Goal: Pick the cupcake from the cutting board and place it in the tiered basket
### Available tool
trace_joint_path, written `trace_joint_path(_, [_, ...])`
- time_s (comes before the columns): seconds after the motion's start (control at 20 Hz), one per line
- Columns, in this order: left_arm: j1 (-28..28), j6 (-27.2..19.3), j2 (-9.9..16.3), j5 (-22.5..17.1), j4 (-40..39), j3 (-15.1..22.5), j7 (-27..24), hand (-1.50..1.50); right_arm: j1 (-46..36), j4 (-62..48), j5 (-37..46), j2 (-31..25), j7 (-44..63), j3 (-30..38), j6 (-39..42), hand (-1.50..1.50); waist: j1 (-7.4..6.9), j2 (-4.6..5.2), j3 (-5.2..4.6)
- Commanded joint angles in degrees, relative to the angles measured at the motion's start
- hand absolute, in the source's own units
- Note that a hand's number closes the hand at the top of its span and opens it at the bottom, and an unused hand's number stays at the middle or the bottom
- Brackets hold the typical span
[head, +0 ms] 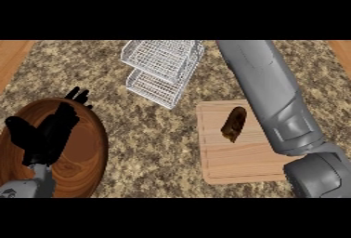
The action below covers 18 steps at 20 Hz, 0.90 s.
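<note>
right arm nearer the cupcake, its hand out of sight

our left hand [44, 135] rests, fingers relaxed, over the wooden plate [93, 153]; the cupcake [234, 123] lies left of the middle on the cutting board [233, 162], long axis pointing away, beside the right forearm [274, 97], tiered basket [161, 69] beyond.

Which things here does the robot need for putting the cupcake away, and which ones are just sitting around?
Needed for the job:
- cupcake
- cutting board under it
- tiered basket

Just sitting around:
- round wooden board at the left
- left hand, open over that board
</note>
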State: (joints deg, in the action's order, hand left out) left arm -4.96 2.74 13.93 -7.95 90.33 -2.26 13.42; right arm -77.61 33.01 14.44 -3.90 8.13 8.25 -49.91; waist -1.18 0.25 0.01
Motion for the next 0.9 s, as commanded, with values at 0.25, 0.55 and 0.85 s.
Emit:
trace_joint_path(0.25, [3.36,-1.32,-1.10,0.68,2.45,-0.66,0.30,0.00,12.12,15.38,-2.30,-7.73,2.50,1.55,2.09,-1.50,2.43,-0.90,0.01])
trace_joint_path(0.55, [1.18,0.16,0.68,-0.83,1.31,-2.96,1.57,0.00,21.06,30.42,-2.44,-17.75,10.76,0.43,10.92,-1.50,2.93,-0.98,-0.01])
trace_joint_path(0.85, [5.62,0.11,-1.95,1.30,4.23,0.21,-0.08,0.00,36.38,45.72,-5.91,-22.11,12.92,2.34,16.82,-1.50,2.34,-0.76,0.02])
